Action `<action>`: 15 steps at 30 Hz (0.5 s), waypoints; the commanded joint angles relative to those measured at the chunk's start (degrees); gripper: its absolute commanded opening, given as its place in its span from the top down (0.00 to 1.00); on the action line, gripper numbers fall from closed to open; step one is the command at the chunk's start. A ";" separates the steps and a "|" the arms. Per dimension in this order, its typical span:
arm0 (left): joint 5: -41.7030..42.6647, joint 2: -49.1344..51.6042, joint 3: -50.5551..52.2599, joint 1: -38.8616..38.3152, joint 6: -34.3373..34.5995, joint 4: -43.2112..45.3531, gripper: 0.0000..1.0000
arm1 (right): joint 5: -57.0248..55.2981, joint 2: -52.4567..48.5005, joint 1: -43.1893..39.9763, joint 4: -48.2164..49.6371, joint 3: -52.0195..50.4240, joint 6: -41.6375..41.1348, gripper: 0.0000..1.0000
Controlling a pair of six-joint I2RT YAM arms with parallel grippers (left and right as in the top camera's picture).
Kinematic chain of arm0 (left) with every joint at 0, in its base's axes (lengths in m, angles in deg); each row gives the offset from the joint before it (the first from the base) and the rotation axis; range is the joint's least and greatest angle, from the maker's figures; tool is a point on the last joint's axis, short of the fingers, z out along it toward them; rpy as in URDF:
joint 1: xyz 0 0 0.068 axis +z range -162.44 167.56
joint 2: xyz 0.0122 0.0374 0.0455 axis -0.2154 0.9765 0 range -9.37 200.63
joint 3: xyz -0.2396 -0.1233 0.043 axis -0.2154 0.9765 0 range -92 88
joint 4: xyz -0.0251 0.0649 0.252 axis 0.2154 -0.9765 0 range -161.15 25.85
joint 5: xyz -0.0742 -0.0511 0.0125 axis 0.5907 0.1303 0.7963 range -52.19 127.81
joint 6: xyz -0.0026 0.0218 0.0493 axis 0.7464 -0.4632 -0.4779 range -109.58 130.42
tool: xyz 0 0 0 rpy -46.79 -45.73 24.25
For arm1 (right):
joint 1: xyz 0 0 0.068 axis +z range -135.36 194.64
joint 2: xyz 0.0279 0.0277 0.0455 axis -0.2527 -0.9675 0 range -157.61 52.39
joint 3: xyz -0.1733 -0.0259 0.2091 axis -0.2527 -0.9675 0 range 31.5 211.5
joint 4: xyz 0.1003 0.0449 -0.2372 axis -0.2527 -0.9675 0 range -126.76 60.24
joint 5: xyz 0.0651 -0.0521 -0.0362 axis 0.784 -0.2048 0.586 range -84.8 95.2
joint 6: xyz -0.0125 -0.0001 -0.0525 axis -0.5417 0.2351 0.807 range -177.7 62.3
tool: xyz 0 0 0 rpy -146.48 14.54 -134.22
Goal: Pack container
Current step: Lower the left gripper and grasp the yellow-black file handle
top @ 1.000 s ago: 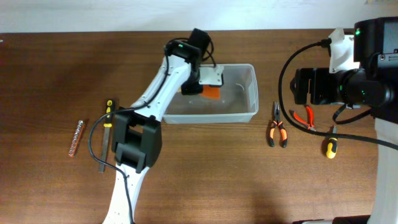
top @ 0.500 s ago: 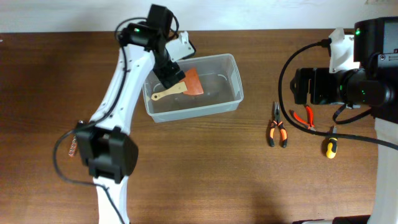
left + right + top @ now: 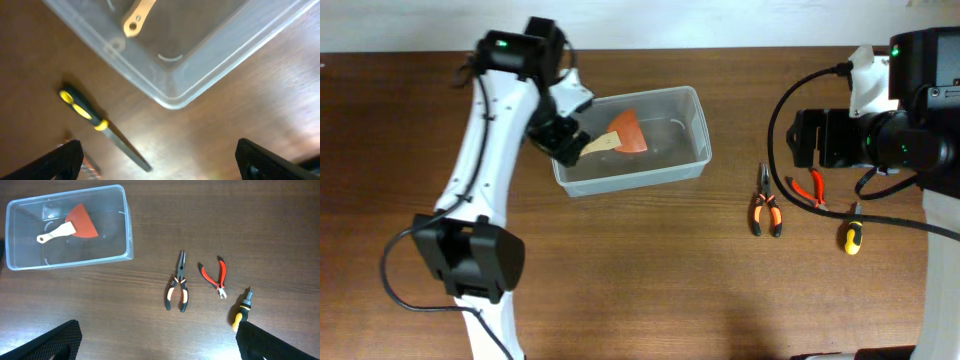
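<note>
The container (image 3: 701,128), a clear plastic bin, sits at the back middle of the table. An orange-bladed scraper (image 3: 626,132) with a pale wooden handle lies inside it. My left gripper (image 3: 560,141) hovers at the bin's left end, open and empty. In the left wrist view the left gripper (image 3: 160,167) is over bare wood, below the container's corner (image 3: 172,97) and the scraper's handle (image 3: 138,18). My right gripper (image 3: 160,345) is open, high above the table, with nothing between its fingers. The container (image 3: 128,235) and scraper (image 3: 80,222) show at that view's upper left.
A file with a yellow-and-black handle (image 3: 95,122) lies on the table left of the bin. To the right lie orange-handled pliers (image 3: 765,206), red cutters (image 3: 807,188) and a yellow screwdriver (image 3: 851,238). The right arm's body fills the far right edge.
My left gripper opened and let the scraper drop into the container. The arm swung left out of the bin, which has slid left and turned slightly. The right arm has not moved.
</note>
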 commanded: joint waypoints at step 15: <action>5.16 -1.16 20.90 19.61 15.32 7.21 0.20 | -0.48 -0.20 -0.17 0.50 -0.20 0.42 0.01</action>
